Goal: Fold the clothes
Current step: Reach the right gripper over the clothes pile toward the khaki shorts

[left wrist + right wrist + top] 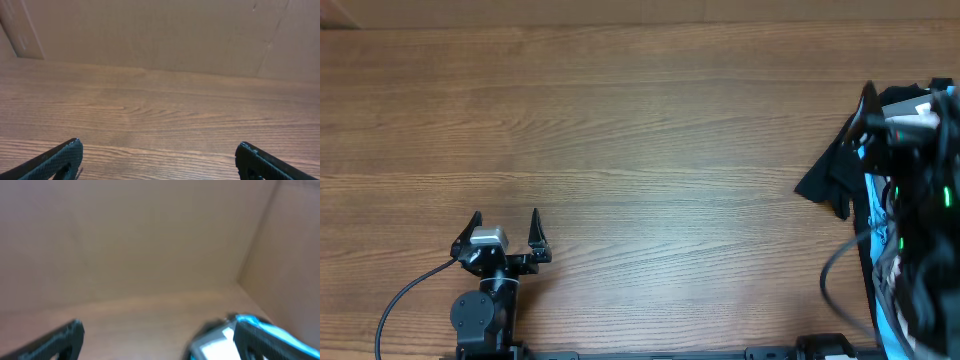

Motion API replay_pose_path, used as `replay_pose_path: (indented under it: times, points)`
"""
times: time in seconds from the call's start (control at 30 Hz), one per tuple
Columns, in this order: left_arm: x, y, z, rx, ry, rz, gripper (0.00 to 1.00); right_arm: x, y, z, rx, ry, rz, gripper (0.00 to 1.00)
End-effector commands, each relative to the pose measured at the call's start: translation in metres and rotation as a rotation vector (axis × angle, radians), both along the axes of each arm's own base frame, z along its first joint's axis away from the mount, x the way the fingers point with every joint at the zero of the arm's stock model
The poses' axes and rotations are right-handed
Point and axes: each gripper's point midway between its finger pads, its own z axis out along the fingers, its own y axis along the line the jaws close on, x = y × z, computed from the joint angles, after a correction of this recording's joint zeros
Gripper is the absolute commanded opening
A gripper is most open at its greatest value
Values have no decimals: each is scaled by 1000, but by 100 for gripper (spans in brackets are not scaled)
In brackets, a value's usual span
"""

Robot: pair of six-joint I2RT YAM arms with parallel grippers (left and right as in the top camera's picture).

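As no beige shorts are seen in any view, their bearing and long axis cannot be given. Left gripper [506, 222] is held spread, empty, over the table [650, 130]. Right gripper [157, 330] is also parted, at the right edge by black cloth [832, 175]; that arm is judged nearer to it.

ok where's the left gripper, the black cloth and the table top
left gripper [505, 218], overhead view, midway between its open fingertips
black cloth [828, 180], overhead view, on its lower left flap
table [640, 120], overhead view, on bare wood near the middle
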Motion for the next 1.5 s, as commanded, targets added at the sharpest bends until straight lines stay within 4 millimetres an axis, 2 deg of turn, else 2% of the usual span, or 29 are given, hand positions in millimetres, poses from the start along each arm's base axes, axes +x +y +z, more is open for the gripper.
replay_pose_path:
  times: [0.0, 0.07, 0.17, 0.3, 0.37, 0.47, 0.63, 0.73, 0.83, 0.93, 1.1, 1.23, 1.27, 1.37, 1.47]
  points:
    - [0, 3, 0, 13, -4, 14, 100, 30, -33, 6, -96, 141, -164, 100]
    - [0, 3, 0, 13, -4, 14, 100, 65, -57, -22, -104, 326, -222, 100]
    - [0, 3, 0, 13, -4, 14, 100, 92, -88, -58, -97, 463, -288, 100]
    - [0, 3, 0, 13, -4, 14, 100, 111, -123, -112, -78, 604, -354, 100]
    - [0, 3, 0, 13, -4, 14, 100, 117, -130, -130, -71, 647, -365, 100]
    - [0, 3, 0, 13, -4, 14, 100, 112, -133, -157, -69, 753, -366, 100]
    - [0, 3, 0, 13, -4, 14, 100, 97, -146, -177, 39, 800, -455, 98]
    - [0, 3, 0, 13, -4, 14, 100, 91, -147, -193, 105, 842, -425, 86]
    - [0, 3, 0, 13, -4, 14, 100, 89, -149, -209, 159, 882, -402, 84]
    - [0, 3, 0, 13, -4, 14, 100, 87, -159, -227, 186, 926, -417, 77]
    - [0, 3, 0, 13, -4, 14, 100, 89, -162, -244, 191, 965, -420, 61]
    - [0, 3, 0, 13, -4, 14, 100, 92, -164, -255, 190, 974, -419, 54]
    - [0, 3, 0, 13, -4, 14, 100, 93, -164, -260, 187, 979, -416, 54]
    - [0, 3, 0, 13, -4, 14, 100, 94, -165, -279, 176, 992, -409, 76]
    - [0, 3, 0, 13, -4, 14, 100, 94, -166, -297, 157, 1019, -393, 75]
